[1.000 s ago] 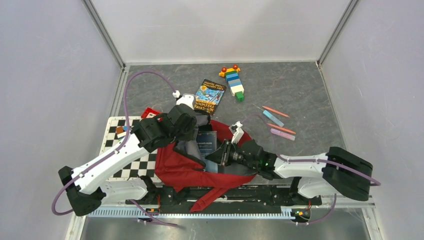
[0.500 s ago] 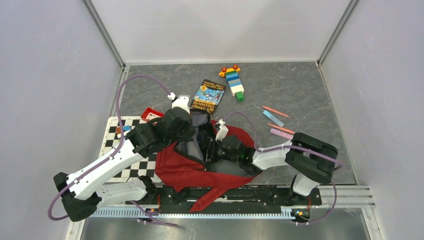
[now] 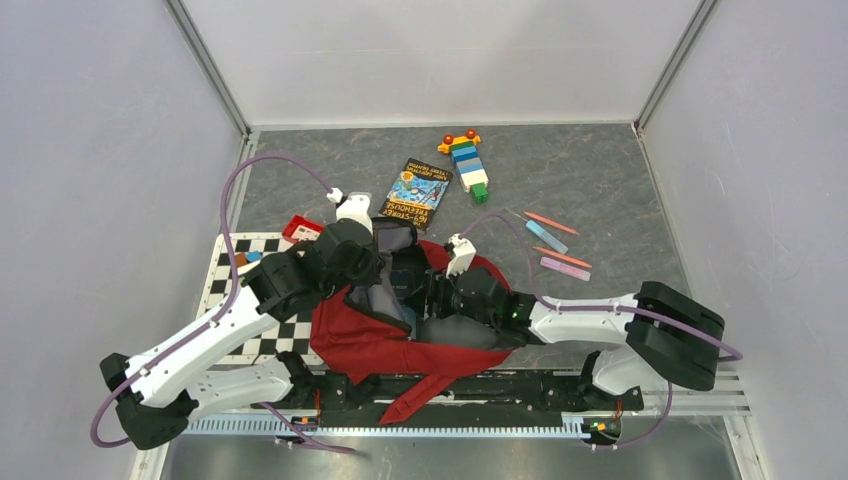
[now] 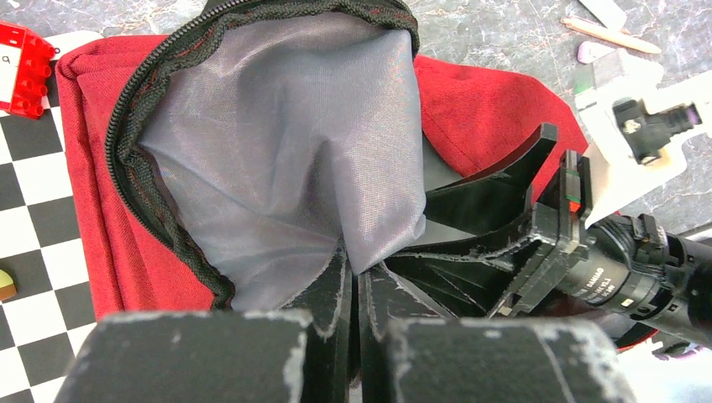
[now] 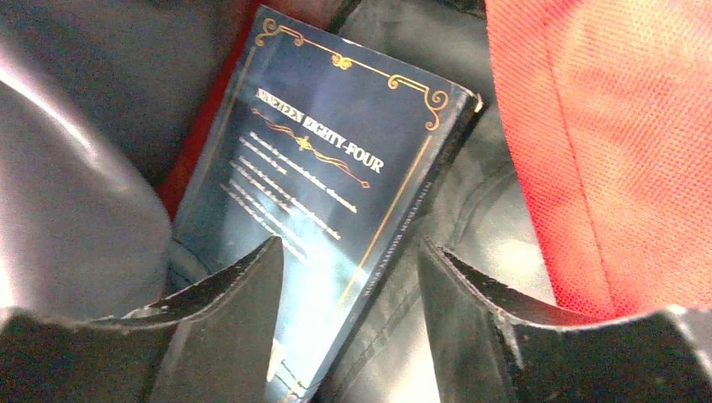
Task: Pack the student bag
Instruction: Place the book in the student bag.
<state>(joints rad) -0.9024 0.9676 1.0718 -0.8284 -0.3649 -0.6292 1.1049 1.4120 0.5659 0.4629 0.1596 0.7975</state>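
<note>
Left pincer [image 4: 353, 267]: clamped on grey lining [image 4: 277, 151], propping open mouth of student bag [image 3: 365, 345]. Bag lies at near edge of counter [image 3: 620, 180], between arms.
Right pincer [image 5: 348, 248]: inside bag, jaws apart over dark book [image 5: 319, 168], not gripping.
Judgement: one book in, packing partly done.
You still load: red box [image 3: 300, 228], second book [image 3: 420, 192], block toy [image 3: 466, 166], pens [image 3: 547, 237].
Legible: "NINETEEN EIGHTY-FOUR" on dark cover.

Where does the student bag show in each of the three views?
Top external: student bag lies bottom centre.
Left wrist: bag fills left and centre, grey lining showing.
Right wrist: bag's red fabric, upper right.
Shared landmark: right gripper at the bag's opening.
</note>
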